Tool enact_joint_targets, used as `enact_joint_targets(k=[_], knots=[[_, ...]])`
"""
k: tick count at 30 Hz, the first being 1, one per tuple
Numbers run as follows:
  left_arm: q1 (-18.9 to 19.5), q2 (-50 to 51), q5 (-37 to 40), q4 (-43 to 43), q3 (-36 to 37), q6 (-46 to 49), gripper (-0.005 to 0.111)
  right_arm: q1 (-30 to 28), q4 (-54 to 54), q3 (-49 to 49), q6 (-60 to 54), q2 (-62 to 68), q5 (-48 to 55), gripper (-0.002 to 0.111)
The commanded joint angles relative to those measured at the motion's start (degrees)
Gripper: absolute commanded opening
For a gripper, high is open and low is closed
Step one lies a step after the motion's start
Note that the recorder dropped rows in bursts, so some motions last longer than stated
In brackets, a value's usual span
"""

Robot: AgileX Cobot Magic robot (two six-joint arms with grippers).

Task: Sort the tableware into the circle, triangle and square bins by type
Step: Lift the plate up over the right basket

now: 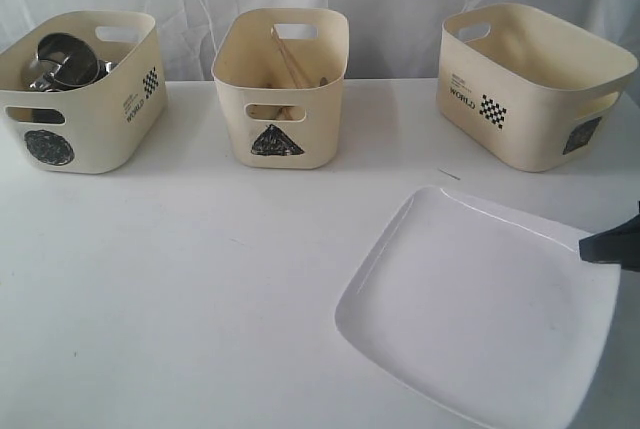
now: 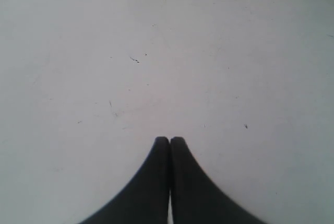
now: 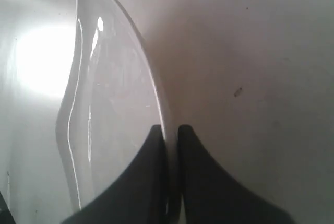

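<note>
Three cream plastic tubs along the back: circle bin (image 1: 82, 89), triangle bin (image 1: 281, 84), square bin (image 1: 520, 99). The white plate (image 1: 470, 309) is glossy, a rounded rectangle with a shallow raised rim. It is front right on the matte table (image 1: 200, 279), skewed, one corner toward the triangle bin; long axis unclear. Your right gripper (image 3: 171, 130) pinches its right rim. Your left gripper (image 2: 169, 140) is clenched on nothing.
</note>
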Motion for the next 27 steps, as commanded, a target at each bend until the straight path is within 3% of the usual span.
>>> enact_joint_targets(k=[1, 17, 27], knots=[[-0.2, -0.2, 1.6, -0.6, 0.4, 0.0, 0.001, 0.0, 4.1, 0.1, 3.2, -3.0, 4.4, 0.0], [-0.2, -0.2, 1.6, -0.6, 0.4, 0.0, 0.001, 2.3, 11.8, 0.0, 11.7, -11.1, 4.4, 0.0], [-0.2, -0.2, 1.6, -0.6, 0.4, 0.0, 0.001, 2.3, 22.9, -10.7, 17.9, -15.3, 4.4, 0.0]])
